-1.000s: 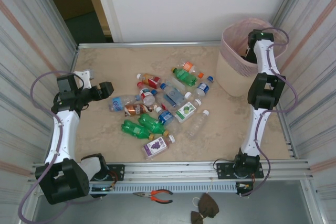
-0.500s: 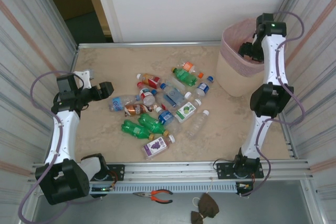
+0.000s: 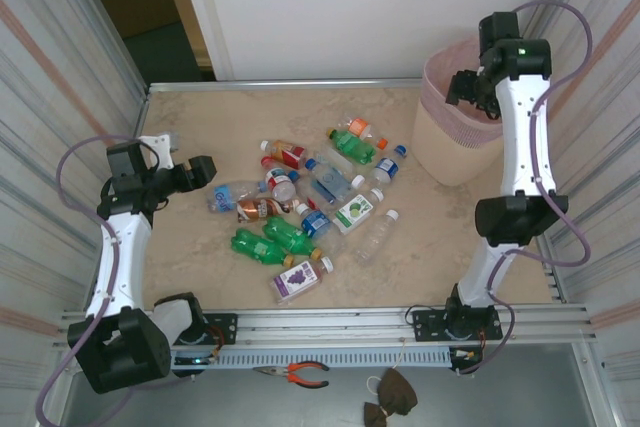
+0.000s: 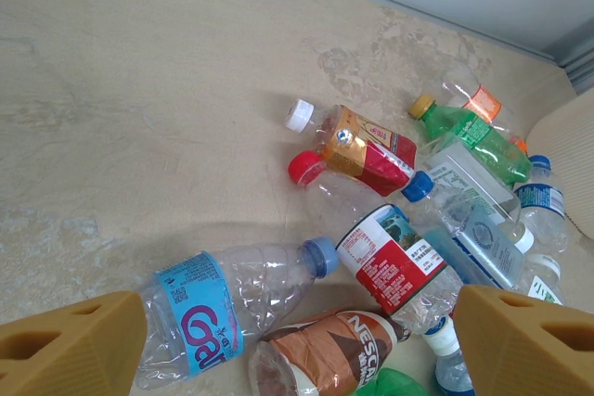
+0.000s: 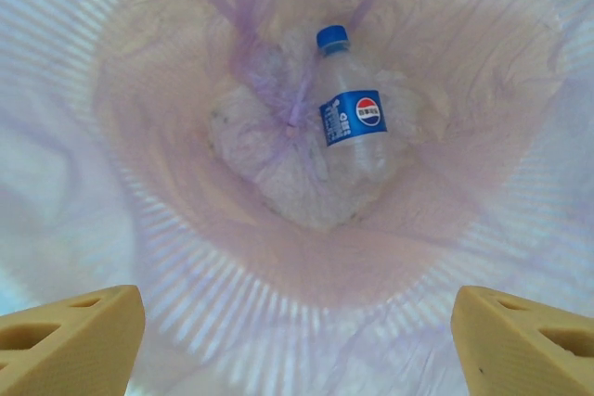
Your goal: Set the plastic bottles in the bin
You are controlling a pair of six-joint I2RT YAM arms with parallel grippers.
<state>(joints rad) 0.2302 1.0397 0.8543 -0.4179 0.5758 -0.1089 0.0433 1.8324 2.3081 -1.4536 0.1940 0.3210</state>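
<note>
Top external view, stock on the bench (image 3: 200,117):

- Plastic bottles (image 3: 300,207): one loose heap at mid-bench, all lying on their sides. There are fourteen or fifteen; overlap stops an exact count.
  - Three green bottles (image 3: 258,246).
  - Two red-labelled bottles (image 3: 285,153).
  - One purple-labelled bottle (image 3: 300,277), nearest the arm bases.
  - One orange-labelled bottle (image 3: 357,128), at the far edge of the heap.
  - One brown coffee-labelled bottle (image 3: 258,209).
  - The remainder are clear, with blue or white caps.
- Bin (image 3: 450,147): one, upright in the far right corner, apart from the heap and lined with a thin pale bag.
- Right end effector (image 3: 470,87): one, poised over the bin's mouth.
- Left end effector (image 3: 200,169): one, just left of the heap.
- Pliers (image 3: 300,374): one pair with red handles, on the ledge in front of the arm bases.

Right wrist view:
- One clear bottle with blue cap and blue label (image 5: 351,118) lies at the bottom of the bin (image 5: 139,136).
- The right end effector (image 5: 297,340) has its fingers spread wide, with nothing between them.

Left wrist view:
- The left end effector (image 4: 297,340) has its fingers wide apart and is empty.
- One blue-labelled clear bottle (image 4: 213,312) lies on the bench close in front of it.
</note>
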